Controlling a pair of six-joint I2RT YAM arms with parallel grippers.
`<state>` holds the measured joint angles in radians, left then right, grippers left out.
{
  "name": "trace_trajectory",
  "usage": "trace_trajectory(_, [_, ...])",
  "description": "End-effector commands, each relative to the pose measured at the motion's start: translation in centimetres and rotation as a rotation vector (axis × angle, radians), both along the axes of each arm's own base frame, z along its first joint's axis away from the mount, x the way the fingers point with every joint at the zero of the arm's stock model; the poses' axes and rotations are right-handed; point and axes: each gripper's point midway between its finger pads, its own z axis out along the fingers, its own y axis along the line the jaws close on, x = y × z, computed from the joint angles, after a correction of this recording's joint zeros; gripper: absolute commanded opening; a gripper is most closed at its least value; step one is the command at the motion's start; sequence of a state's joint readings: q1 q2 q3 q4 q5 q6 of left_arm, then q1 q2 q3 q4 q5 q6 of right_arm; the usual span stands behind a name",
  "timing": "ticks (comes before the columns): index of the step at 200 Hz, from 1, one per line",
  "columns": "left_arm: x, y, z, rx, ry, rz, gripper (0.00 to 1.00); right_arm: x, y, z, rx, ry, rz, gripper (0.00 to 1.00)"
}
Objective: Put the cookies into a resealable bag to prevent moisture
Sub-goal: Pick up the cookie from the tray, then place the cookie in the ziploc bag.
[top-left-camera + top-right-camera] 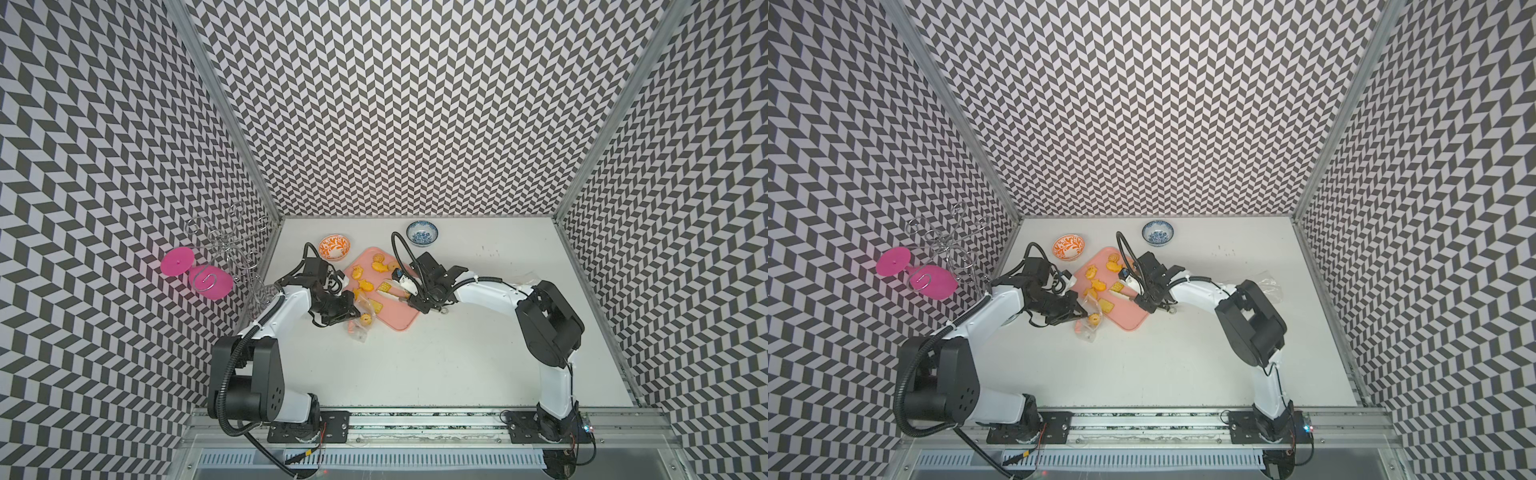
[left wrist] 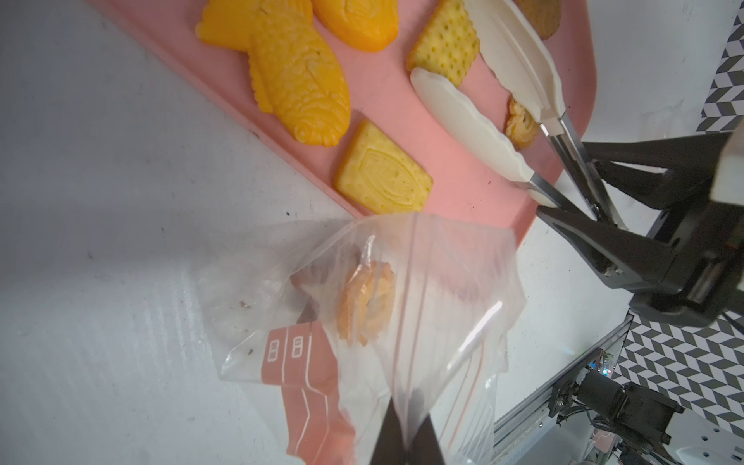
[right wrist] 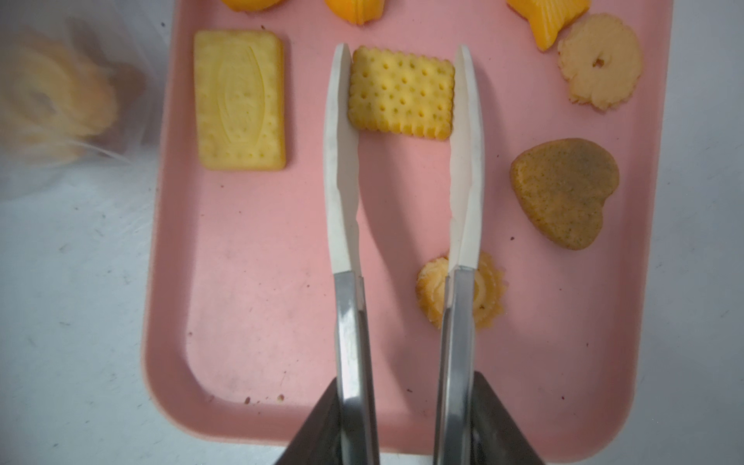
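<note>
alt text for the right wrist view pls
Tongs held in the right hand have their white tips on either side of a dotted rectangular cracker on a pink tray. Around it lie a plain biscuit, a brown heart cookie, a flower cookie and a swirl cookie; a blurred bag sits beside the tray.

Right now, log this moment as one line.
left gripper: shut on clear plastic resealable bag | right gripper: holding white-tipped metal tongs | tongs: tips straddling dotted rectangular yellow cracker on pink rectangular tray
</note>
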<state>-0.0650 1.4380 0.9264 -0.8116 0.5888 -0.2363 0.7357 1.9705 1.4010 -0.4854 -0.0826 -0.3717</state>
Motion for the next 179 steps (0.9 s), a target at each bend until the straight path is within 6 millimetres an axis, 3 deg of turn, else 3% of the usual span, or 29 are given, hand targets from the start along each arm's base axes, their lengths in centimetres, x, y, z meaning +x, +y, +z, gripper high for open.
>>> trace_trajectory(1, [0.6, 0.0, 0.6, 0.001, -0.032, -0.008, 0.0, 0.5, 0.5, 5.4, 0.135, -0.077, -0.011, 0.44])
trace_trajectory(25, [0.9, 0.0, 0.8, 0.006, -0.036, -0.01, 0.0, -1.1, 0.6, 8.7, 0.27, -0.065, 0.014, 0.44])
trace_trajectory(45, [1.0, 0.2, 0.7, 0.017, -0.036, -0.009, 0.0, -3.9, 1.7, 11.3, 0.409, -0.026, 0.073, 0.44])
trace_trajectory(86, [0.9, 0.4, 0.8, 0.035, -0.038, -0.011, 0.0, -9.2, 3.8, 13.6, 0.588, 0.048, 0.197, 0.43])
trace_trajectory(112, [1.0, 0.3, 1.1, 0.03, -0.049, -0.017, 0.0, -10.4, 4.7, 12.6, 0.591, 0.057, 0.246, 0.44])
trace_trajectory(179, [1.0, 0.3, 1.5, 0.028, -0.054, -0.016, 0.0, -8.8, 5.4, 10.2, 0.499, 0.024, 0.27, 0.47])
